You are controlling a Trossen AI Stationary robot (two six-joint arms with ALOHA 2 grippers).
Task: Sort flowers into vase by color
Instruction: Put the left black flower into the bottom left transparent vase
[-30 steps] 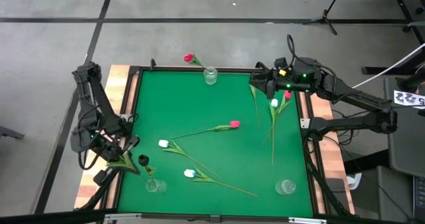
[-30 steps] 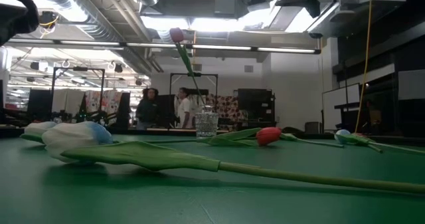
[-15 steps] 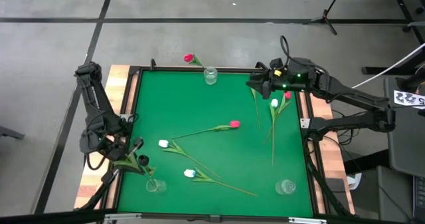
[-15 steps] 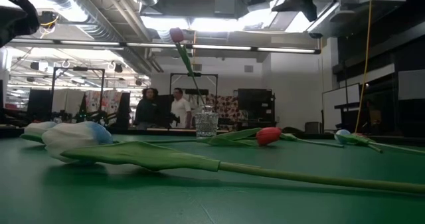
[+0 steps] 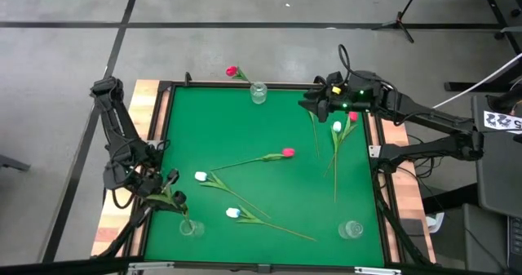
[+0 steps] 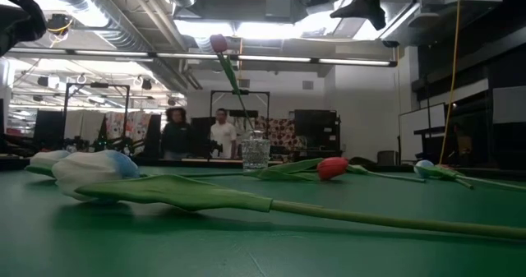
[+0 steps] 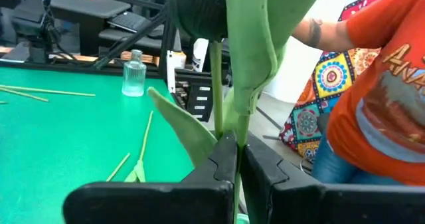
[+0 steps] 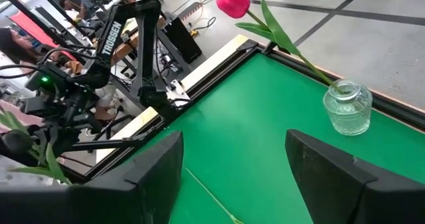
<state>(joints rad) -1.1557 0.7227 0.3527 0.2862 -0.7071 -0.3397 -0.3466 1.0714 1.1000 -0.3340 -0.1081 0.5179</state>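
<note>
My left gripper (image 5: 163, 187) stands at the table's near left and is shut on a dark-headed flower (image 5: 177, 197). That flower stands upright just beside the near-left glass vase (image 5: 189, 226); I cannot tell whether its stem's lower end is in the vase. My right gripper (image 5: 314, 104) hangs open over the far right of the green table (image 5: 269, 120), touching nothing. A pink flower (image 8: 232, 1) stands in the far vase (image 8: 347, 108). Pink (image 5: 287, 153) and white (image 5: 201, 176) flowers lie flat on the table. My left gripper pinches the dark flower's thin green stem (image 7: 218, 125) between its two fingers (image 7: 220, 165), below the head (image 7: 199, 11) and among the leaves. The fingers come at it level and lie across the stem. The flower stands upright, with its lower stem hidden beneath the gripper.
A third vase (image 5: 351, 228) stands at the near right. Another white flower (image 5: 232, 213) lies near the front, and a white (image 5: 336, 126) and a pink one (image 5: 352, 117) lie below my right gripper. A person in an orange shirt (image 7: 372, 104) stands beside the table.
My left gripper has come down with the dark flower, which stays upright, closer to the near-left vase. My right gripper has edged toward the table's left and stays open.
</note>
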